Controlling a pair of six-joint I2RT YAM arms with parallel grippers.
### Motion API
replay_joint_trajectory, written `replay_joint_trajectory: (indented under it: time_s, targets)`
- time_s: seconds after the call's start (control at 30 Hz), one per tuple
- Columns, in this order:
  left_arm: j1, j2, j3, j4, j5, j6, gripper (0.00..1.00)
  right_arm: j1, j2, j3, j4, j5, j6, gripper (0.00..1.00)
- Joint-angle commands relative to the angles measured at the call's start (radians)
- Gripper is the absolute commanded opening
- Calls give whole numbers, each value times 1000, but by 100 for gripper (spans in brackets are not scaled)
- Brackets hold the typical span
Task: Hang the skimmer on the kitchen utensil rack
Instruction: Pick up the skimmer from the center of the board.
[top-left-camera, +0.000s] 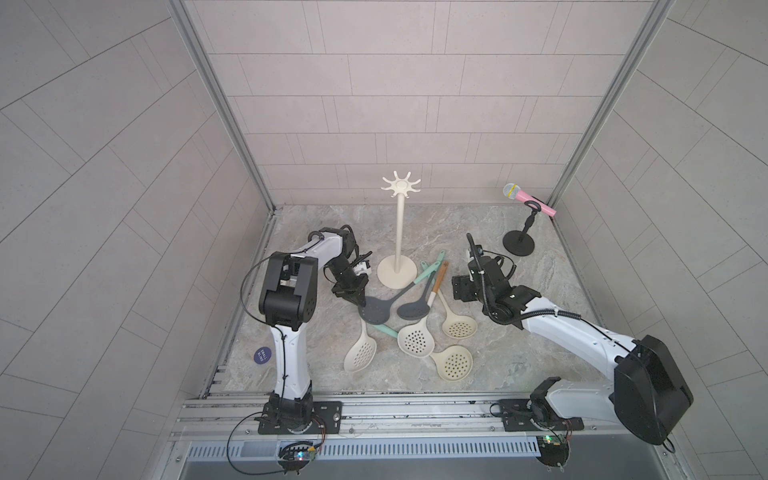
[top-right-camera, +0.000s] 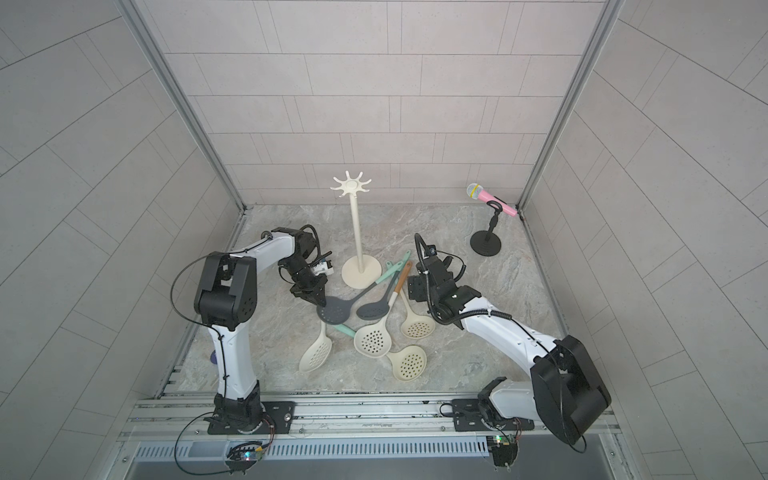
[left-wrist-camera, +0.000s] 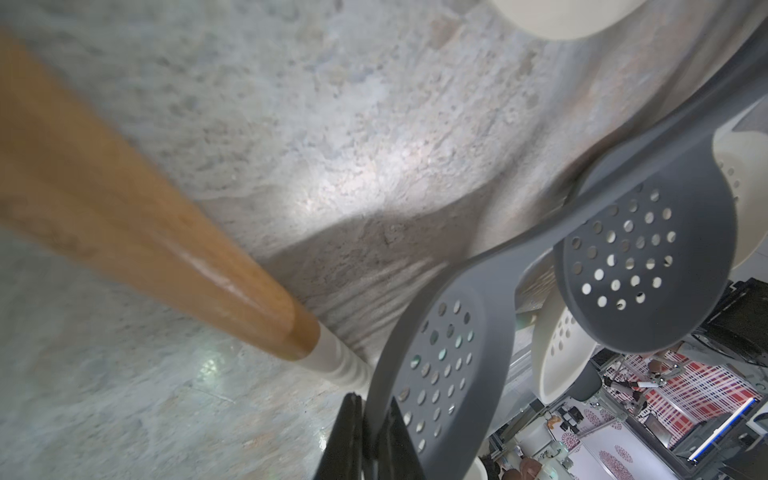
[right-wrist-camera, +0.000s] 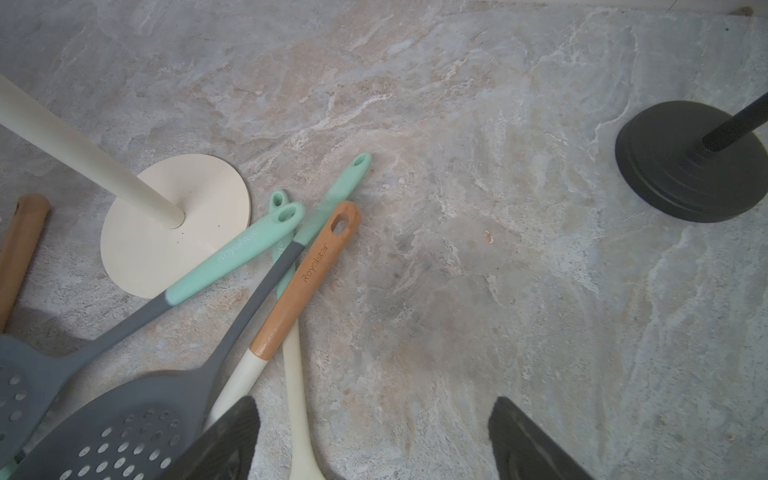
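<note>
Robot lab cell: tiled panels (top-left-camera: 374, 104), aluminium rails (top-left-camera: 395, 411)

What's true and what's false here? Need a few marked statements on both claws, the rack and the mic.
1. The left claw is shut on the rim of the dark grey perforated skimmer. True.
2. A skimmer already hangs on the cream-white utensil rack. False: its hooks are all bare.
3. The right claw is shut on a skimmer handle. False: it is open and holds nothing.
4. The pink toy microphone sits in the short black stand. True.
5. The rack has tipped over. False: it stands upright on its round base.
</note>
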Motion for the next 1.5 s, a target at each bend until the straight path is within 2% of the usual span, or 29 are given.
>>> replay_joint_trajectory:
  time_s: [0.0, 0.27, 0.37, 0.47, 0.7, 0.93, 1.17, 1.33, 1.47]
  targets:
    - [-3, 11, 19, -30, 23, 27, 0, 1, 7, 22, 1, 13, 9, 88]
    - [-3, -54, -23, -46, 73, 84, 0, -1, -27, 15, -9, 7, -3, 91]
    - [-3, -123, -62, -27, 88, 103, 0, -1, -71, -7, 6, -20, -4, 92]
    - [-3, -208, -91, 14, 49, 98, 0, -2, -135, -45, 53, -68, 9, 93]
    - [-3, -384, -149, 127, 2, 56, 0, 10, -250, -122, 213, -283, 84, 92]
    - [-2, -530, -204, 254, 58, 8, 0, 83, -286, -248, 556, -357, 182, 89]
    - [-2, -590, -233, 297, 83, -2, 0, 170, -140, -248, 879, -381, 217, 88]
    - [-3, -660, -267, 345, 119, -12, 0, 175, 27, -197, 1100, -397, 270, 86]
    - [-2, -701, -280, 361, 103, -17, 0, 174, 149, -167, 1243, -411, 310, 83]
